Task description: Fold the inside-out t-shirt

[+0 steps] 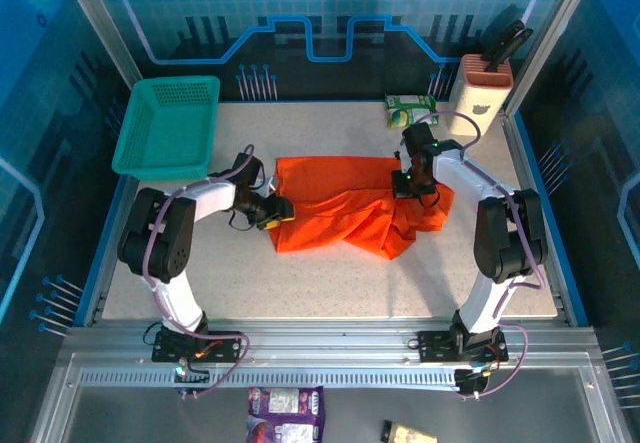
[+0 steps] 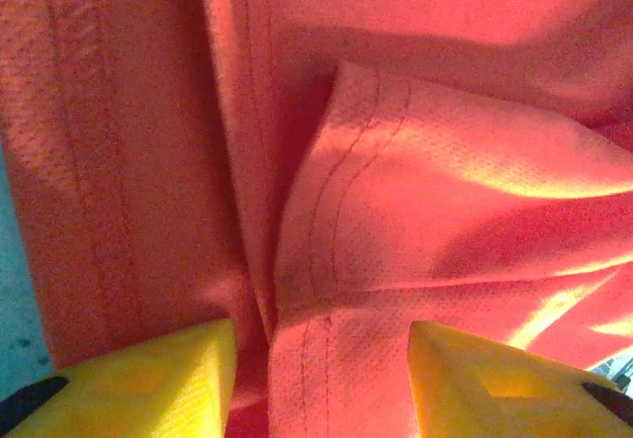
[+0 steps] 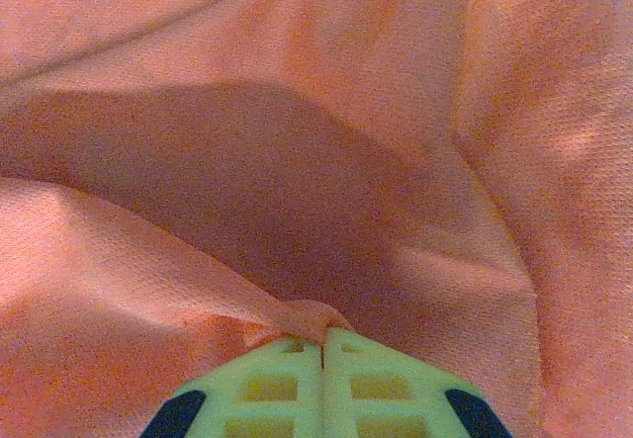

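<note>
Left gripper [image 2: 318,349] first: its yellow fingers stand apart over the wrinkly bright orange short-sleeved cloth t-shirt [image 1: 340,208], with a stitched hem fold lying between them and nothing pinched. That shirt lies bunched mid-table, between my two arms. On its right side the right gripper [image 3: 322,344] is closed on a small ridge of the same cloth. My worry is that thin bite: I judge it could slip out under any pull. With the left side unheld, a pull from the right would likely drag the whole garment rather than fold it. If I close the left jaws here, they may catch several layers at once. Underneath is a pale speckled tabletop [image 1: 300,283]. A teal plastic mesh basket [image 1: 165,128] sits at the far left corner, well apart. A green packet [image 1: 405,111] and a pinkish knife block [image 1: 482,91] stand far right, inside blue panelled walls [image 1: 40,63].
</note>
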You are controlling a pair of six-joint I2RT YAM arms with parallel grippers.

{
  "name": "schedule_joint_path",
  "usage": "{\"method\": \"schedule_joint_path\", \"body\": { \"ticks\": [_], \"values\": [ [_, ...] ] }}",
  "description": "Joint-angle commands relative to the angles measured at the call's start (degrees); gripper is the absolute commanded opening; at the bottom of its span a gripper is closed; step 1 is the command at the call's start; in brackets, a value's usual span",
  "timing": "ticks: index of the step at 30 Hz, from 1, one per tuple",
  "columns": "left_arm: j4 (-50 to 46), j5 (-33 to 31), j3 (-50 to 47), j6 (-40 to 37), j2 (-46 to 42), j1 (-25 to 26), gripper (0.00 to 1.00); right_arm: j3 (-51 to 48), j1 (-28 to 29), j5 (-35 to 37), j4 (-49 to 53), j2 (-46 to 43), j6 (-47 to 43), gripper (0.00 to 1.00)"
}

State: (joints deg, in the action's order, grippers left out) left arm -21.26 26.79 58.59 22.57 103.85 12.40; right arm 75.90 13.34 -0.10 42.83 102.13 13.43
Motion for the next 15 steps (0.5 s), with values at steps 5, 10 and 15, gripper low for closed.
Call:
{"method": "schedule_joint_path", "body": {
  "ticks": [5, 10, 15],
  "values": [
    [0.94, 5.70, -0.93, 2.21, -1.11, 1.02, 0.41, 1.39, 1.38, 0.26, 3.23, -5.67, 1.92, 0.24],
    [2.07, 6.15, -4.72, 3.79, -5.14, 1.61, 0.33, 2.64, 3.96, 2.19, 5.78, -9.27, 3.23, 0.32],
    [1.53, 5.77, -6.78, 3.98, -7.69, 2.67, 0.22, 3.71, 7.37, 2.74, 7.25, -11.32, 4.46, 0.34]
  ]
}}
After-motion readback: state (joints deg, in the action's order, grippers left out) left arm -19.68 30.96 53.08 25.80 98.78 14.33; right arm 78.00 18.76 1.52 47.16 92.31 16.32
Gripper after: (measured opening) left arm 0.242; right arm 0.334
